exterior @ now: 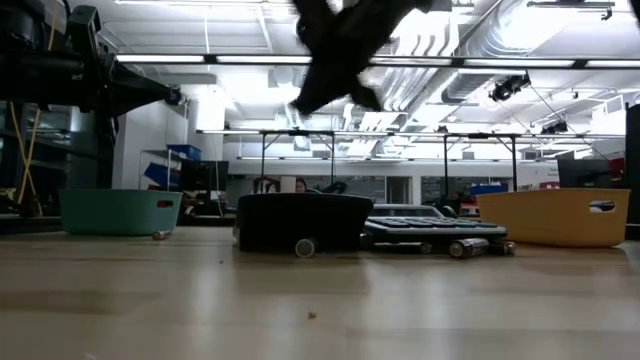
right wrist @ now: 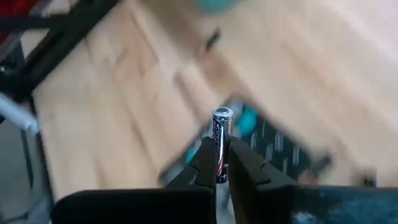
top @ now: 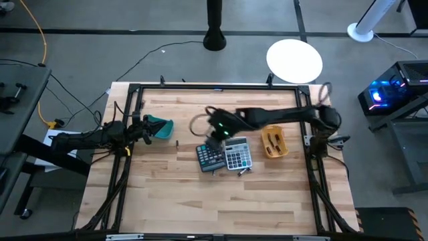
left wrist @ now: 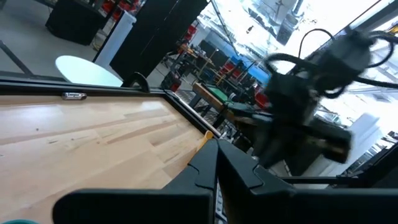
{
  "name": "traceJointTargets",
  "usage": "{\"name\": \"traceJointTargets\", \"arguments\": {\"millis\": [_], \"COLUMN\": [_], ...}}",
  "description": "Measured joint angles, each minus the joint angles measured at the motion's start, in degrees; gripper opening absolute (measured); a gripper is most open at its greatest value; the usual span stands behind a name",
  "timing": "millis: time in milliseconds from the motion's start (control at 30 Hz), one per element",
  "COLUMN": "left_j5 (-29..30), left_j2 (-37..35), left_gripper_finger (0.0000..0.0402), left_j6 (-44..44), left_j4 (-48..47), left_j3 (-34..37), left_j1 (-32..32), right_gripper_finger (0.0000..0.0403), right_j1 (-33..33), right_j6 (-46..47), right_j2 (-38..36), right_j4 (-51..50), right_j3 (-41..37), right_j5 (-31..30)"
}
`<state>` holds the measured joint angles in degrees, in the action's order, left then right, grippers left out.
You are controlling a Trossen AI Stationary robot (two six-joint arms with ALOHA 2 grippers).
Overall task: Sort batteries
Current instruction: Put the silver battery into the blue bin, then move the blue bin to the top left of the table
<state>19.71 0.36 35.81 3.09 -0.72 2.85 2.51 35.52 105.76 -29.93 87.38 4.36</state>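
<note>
My right gripper [top: 214, 132] is up over the dark calculator [top: 209, 158] and is shut on one battery [right wrist: 221, 140], a dark thin cylinder with a silvery end. My left gripper [top: 144, 128] is shut and empty beside the teal tray [top: 160, 127]. Its closed fingertips show in the left wrist view [left wrist: 216, 152]. Loose batteries lie on the table: one near the teal tray [top: 177, 142], others in front of the calculators [top: 244, 172] [exterior: 305, 246] [exterior: 470, 247]. The grey calculator [top: 238, 154] lies beside the dark one. My right gripper pinches the battery's lower half [right wrist: 220, 163] between its two fingertips [right wrist: 205, 163]. The battery lies along the fingers and sticks out past them, its silvery end [right wrist: 222, 114] pointing away from the gripper. It is lifted clear above the dark calculator and the table.
The yellow tray [top: 274, 142] with several batteries in it stands at the right of the calculators. A black frame [top: 134, 90] runs around the wooden table. Bare wood lies toward the near edge [top: 214, 207].
</note>
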Motion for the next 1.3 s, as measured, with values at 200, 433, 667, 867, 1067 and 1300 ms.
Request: {"name": "traceJointTargets", "arguments": {"millis": [200,433,667,867,1067,1300], "left_j5": [-0.05,-0.05,-0.05,-0.04,-0.05,-0.48], "left_j2": [0.0,0.0,0.0,0.0,0.0,0.0], "left_gripper_finger": [0.0001,0.0001,0.0001,0.0001,0.0001,0.0001], "left_j6": [0.0,0.0,0.0,0.01,0.0,0.02], "left_j4": [-0.01,-0.02,0.0,-0.01,-0.02,0.09], "left_j3": [0.01,-0.02,0.0,0.0,0.0,-0.01], "left_j1": [0.0,0.0,0.0,0.0,0.0,-0.06], "right_gripper_finger": [0.0001,0.0001,0.0001,0.0026,0.0124,0.0219], "right_j1": [5.16,7.41,7.59,7.58,7.64,10.04], "right_j6": [-5.24,-5.69,-2.69,4.55,3.1,5.09], "right_j2": [11.93,27.75,40.19,40.77,40.86,40.43], "right_j4": [11.57,12.77,11.8,23.07,28.56,29.37], "right_j3": [11.72,31.8,47.54,42.68,41.99,42.02], "right_j5": [1.29,7.58,9.84,7.53,5.35,18.84]}}
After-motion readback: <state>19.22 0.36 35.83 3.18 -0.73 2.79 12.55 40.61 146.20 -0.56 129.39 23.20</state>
